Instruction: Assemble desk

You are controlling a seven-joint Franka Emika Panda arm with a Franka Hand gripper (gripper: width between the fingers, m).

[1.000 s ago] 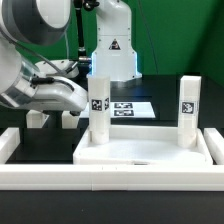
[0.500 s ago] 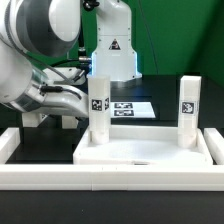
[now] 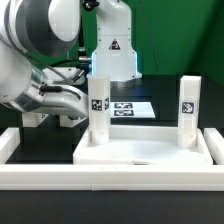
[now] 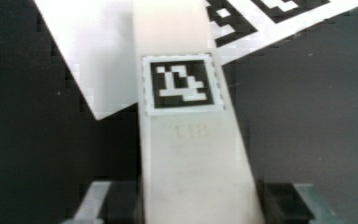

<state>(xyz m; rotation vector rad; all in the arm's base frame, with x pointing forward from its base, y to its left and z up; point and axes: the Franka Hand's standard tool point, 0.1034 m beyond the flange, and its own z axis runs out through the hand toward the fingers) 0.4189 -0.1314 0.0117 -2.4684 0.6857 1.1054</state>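
Note:
The white desk tabletop (image 3: 140,152) lies flat with its rim up. Two white legs stand upright on it: one at its left corner in the exterior view (image 3: 98,108) and one at its right corner (image 3: 188,110), each with a black-and-white tag. My gripper (image 3: 87,110) reaches in from the exterior view's left, at a separate white piece beside the left leg. In the wrist view the gripper (image 4: 201,205) has that tagged piece (image 4: 190,130) between its fingers (image 4: 105,200). The jaws are closed on the piece.
The marker board (image 3: 130,108) lies behind the tabletop and shows in the wrist view (image 4: 274,15). A low white border wall (image 3: 110,177) runs along the front and both sides. Two small white pieces (image 3: 35,118) show under the arm. The white robot base (image 3: 113,50) stands behind.
The arm swung and sank from one second ago to half a second ago, then held still. The left leg's tag faces the same way throughout.

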